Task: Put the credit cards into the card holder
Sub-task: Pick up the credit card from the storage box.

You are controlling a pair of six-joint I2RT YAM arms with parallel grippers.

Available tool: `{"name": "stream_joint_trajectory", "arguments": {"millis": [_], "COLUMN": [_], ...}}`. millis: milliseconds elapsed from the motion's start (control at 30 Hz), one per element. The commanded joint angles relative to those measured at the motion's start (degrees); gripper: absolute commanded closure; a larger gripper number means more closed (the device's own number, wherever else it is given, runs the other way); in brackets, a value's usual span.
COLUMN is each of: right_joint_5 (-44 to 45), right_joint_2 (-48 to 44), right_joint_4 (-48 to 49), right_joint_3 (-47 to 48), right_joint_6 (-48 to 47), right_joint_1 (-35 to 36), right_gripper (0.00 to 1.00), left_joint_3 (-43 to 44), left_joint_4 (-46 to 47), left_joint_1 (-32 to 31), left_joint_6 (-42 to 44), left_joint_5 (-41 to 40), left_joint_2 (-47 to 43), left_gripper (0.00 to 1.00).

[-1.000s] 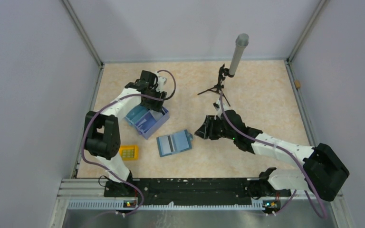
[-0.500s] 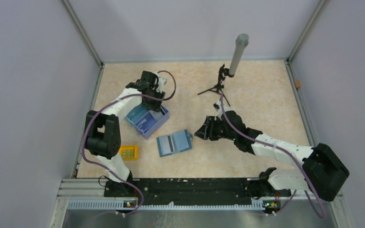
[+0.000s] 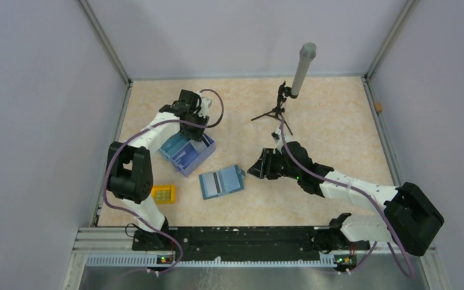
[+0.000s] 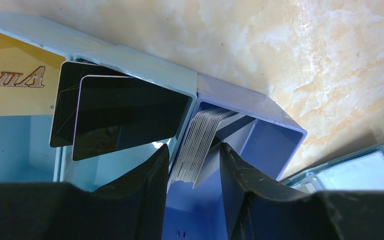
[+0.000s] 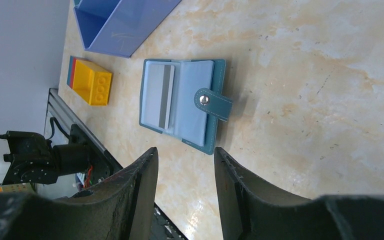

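The credit cards stand in the blue partitioned tray (image 3: 200,161). In the left wrist view a stack of pale silvery cards (image 4: 200,142) fills one cell, black cards (image 4: 125,115) the cell beside it, and a gold card (image 4: 15,95) lies at far left. My left gripper (image 3: 198,132) (image 4: 195,147) reaches into the tray. Its jaws straddle the pale stack, close to both sides; no card is lifted. The teal card holder (image 3: 220,182) (image 5: 180,100) lies open and flat, pale blue inside with a dark stripe. My right gripper (image 3: 255,169) (image 5: 184,150) hovers open just right of it, holding nothing.
A yellow studded block (image 3: 164,193) (image 5: 92,80) sits near the left arm's base. A small tripod with a grey cylinder (image 3: 290,90) stands at the back centre. Grey walls enclose the table on three sides.
The left gripper's jaws have narrowed around the pale card stack. Both arms and the card holder stay where they were.
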Motion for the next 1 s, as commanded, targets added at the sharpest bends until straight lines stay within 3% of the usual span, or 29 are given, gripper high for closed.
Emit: {"name": "stream_joint_trajectory", "arguments": {"millis": [0,400,633,967], "right_joint_5": [-0.49,-0.66,-0.69,-0.67], "right_joint_2": [-1.0,-0.98,-0.69,-0.19], "right_joint_4": [2.08,2.08,2.03,1.55], "right_joint_3": [0.19,0.32,0.36,0.58], "right_joint_6": [0.2,0.31,0.37,0.39], "right_joint_1": [-0.65,-0.66,-0.66,-0.66], "right_gripper": [0.56,0.56,0.56,0.56], "left_joint_3": [1.39,1.27,1.29,1.23], "left_joint_4": [0.66,0.55,0.13,-1.62], "left_joint_1": [0.67,1.46,1.68,2.04], "left_joint_6": [0.36,0.12,-0.17,-0.9], "left_joint_5": [-3.55,-3.94,-3.59,1.21], "left_joint_2": [-2.54,-3.84,-3.97,-4.95], "left_gripper": [0.57,0.62,0.74,0.83]}}
